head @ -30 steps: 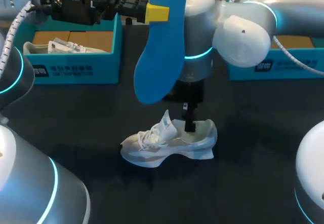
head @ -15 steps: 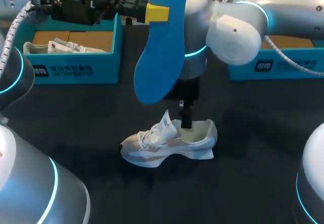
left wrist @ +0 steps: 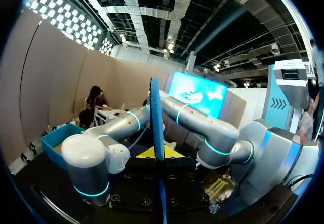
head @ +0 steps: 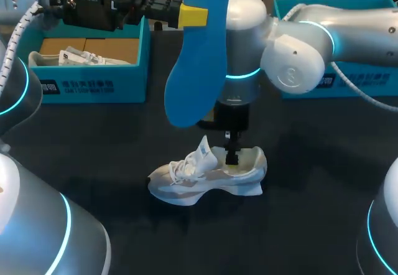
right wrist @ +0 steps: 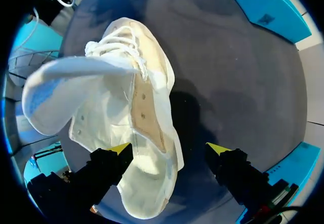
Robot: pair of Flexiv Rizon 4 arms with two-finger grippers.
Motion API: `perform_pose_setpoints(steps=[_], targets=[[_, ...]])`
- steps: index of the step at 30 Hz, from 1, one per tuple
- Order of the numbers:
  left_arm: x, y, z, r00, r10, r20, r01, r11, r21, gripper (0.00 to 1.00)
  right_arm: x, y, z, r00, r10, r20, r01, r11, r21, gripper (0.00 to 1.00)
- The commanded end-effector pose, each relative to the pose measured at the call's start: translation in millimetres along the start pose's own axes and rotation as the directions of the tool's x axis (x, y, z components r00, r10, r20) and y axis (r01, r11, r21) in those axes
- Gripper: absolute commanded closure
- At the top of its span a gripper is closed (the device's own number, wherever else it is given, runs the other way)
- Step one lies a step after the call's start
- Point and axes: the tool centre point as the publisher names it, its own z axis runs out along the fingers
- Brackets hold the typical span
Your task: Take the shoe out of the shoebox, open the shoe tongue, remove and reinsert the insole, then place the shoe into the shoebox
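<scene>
Over the last second the right arm has swung its elbow down and outward, so the far rim of the right shoebox (head: 348,79) now shows behind it. Its right gripper (head: 231,157) has come down lower at the heel and shifted a touch sideways. The shoe (head: 199,178) has not budged: it lies on its sole on the table (head: 298,219), well apart from both boxes, with the tongue (head: 205,150) pulled up and forward. From the wrist you can see the 2 yellow tips spread wide, 1 over the heel opening and 1 out over bare table beside the shoe, so nothing is pinched. The left gripper (head: 193,15) hasn't shifted at all; it stays clamped on the blue insole (head: 196,69), which hangs toe-down high above the shoe. My read is that the insole is out and the reinsert hasn't begun. The right arm seems to be resettling to steady the heel, and the insole has a long way to drop before it meets that opening.
</scene>
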Motion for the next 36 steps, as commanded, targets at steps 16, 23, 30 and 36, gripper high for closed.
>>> perform_pose_setpoints(steps=[16,23,30,36], targets=[[-1.6,-2,2,1.000,0.000,-0.001,0.000,1.000,-0.004,1.00,4.9,-1.7,24,0.999,-0.014,-0.051,0.013,0.999,-0.033,1.00],[-1.6,-2,2,1.000,0.000,-0.001,0.000,1.000,-0.004,1.00,9.4,-0.8,21,0.998,-0.016,-0.057,0.014,0.999,-0.031,1.00],[-1.6,-2,2,1.000,0.000,-0.001,0.000,1.000,-0.004,1.00,14.9,1.1,12,0.995,0.035,-0.094,-0.038,0.999,-0.027,1.00],[-1.6,-2,2,1.000,0.000,-0.001,0.000,1.000,-0.004,1.00,27.5,0.4,-2,0.978,0.180,-0.104,-0.187,0.981,-0.060,1.00]])
